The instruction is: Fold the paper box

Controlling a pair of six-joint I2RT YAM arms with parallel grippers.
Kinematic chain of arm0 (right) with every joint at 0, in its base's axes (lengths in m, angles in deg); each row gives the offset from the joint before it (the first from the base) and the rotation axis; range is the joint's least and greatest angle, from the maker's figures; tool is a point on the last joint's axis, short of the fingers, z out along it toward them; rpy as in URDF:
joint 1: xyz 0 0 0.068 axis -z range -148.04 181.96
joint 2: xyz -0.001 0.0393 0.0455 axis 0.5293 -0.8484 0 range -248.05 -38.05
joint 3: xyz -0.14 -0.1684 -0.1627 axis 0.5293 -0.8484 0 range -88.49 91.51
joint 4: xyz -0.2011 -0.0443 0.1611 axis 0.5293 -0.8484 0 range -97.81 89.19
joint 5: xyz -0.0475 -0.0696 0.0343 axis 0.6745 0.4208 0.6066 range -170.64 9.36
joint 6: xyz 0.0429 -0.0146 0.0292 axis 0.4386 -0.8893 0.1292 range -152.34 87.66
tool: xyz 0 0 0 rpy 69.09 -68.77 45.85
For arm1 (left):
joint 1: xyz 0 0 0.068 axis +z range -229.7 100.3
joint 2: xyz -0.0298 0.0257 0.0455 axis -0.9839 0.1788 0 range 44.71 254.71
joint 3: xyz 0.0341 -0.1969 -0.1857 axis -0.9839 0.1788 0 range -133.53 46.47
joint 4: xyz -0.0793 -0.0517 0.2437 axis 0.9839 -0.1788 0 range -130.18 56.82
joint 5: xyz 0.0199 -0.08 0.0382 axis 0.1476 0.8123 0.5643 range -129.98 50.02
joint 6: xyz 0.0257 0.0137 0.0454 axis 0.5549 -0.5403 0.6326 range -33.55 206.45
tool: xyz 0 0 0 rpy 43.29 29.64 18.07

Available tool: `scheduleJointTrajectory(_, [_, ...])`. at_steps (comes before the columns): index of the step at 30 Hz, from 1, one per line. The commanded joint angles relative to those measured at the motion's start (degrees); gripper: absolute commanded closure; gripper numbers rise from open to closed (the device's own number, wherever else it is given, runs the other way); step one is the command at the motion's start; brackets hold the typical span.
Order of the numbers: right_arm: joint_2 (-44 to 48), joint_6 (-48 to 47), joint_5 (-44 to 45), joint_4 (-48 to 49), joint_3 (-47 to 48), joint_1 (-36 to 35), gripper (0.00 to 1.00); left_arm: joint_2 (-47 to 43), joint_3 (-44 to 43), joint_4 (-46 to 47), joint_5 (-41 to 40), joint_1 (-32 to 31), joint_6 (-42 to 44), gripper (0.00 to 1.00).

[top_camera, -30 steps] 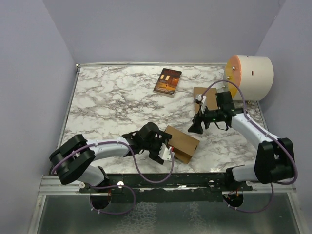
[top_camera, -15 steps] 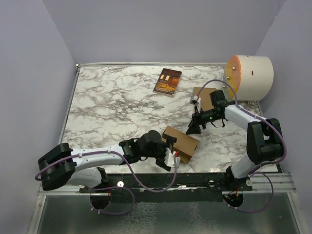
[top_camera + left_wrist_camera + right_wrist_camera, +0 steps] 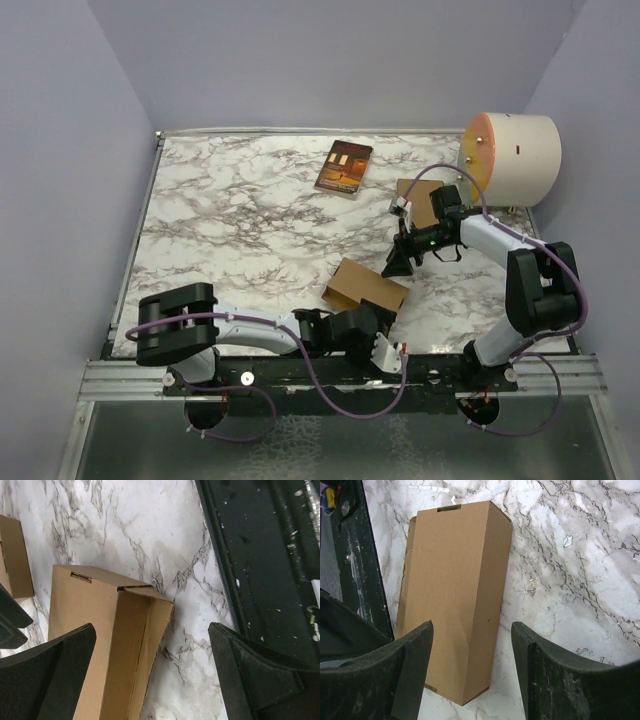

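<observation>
Beside the near rail [image 3: 420, 368], pulled the left gripper [image 3: 151, 628] back off the paper box [image 3: 365, 287], jaws wide, released — left it lying free just beyond, one end gaping. Held the right gripper [image 3: 471, 625] parted, empty, over its far end; flaps unclosed.
</observation>
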Motion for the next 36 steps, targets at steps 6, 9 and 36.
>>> scheduleJointTrajectory(6, [-1.0,-0.7,0.5,0.1,0.4,-0.1,0.38,6.7,0.1,13.5,-6.6,-0.1,1.4,0.01])
scheduleJointTrajectory(9, [-1.2,-0.8,1.0,0.1,0.4,-0.5,0.40,7.9,0.4,16.5,-6.9,-0.1,1.4,0.01])
scheduleJointTrajectory(36, [-2.4,-1.1,2.9,0.1,0.4,-2.3,0.46,8.3,1.1,18.2,-2.5,2.6,-0.2,0.18])
